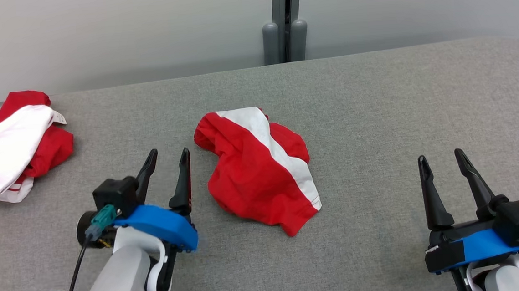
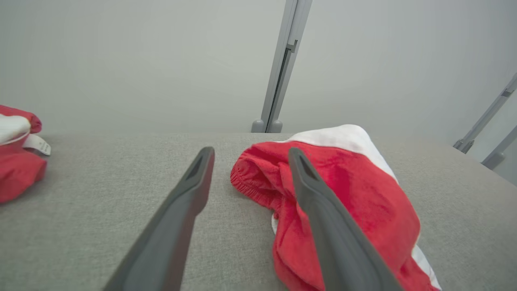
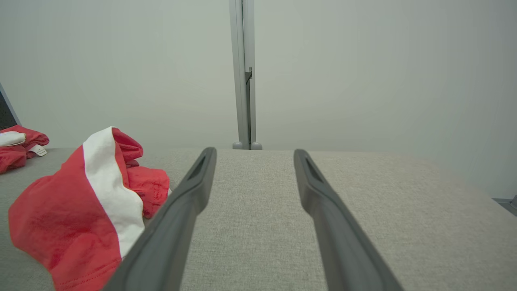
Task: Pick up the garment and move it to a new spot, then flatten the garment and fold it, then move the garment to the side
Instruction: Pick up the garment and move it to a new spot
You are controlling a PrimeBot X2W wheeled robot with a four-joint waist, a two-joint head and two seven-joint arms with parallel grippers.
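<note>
**Garment (image 1: 256, 168) crumpled on the tabletop (image 1: 375, 101)**

The gray tabletop holds the red and white garment in its middle. A pile of clothes (image 1: 12, 140) lies far left. The left gripper (image 1: 169, 157), just beside the garment, is open and empty. The right gripper (image 1: 440, 156), well apart, is open and empty too.

The left gripper (image 1: 168, 153) holds its two dark fingers apart and empty, leaning slightly toward the right gripper (image 1: 439, 155). The right gripper is also spread wide and empty, leaning back toward the left one. Behind the left gripper is its pale forearm (image 1: 114, 283).
</note>
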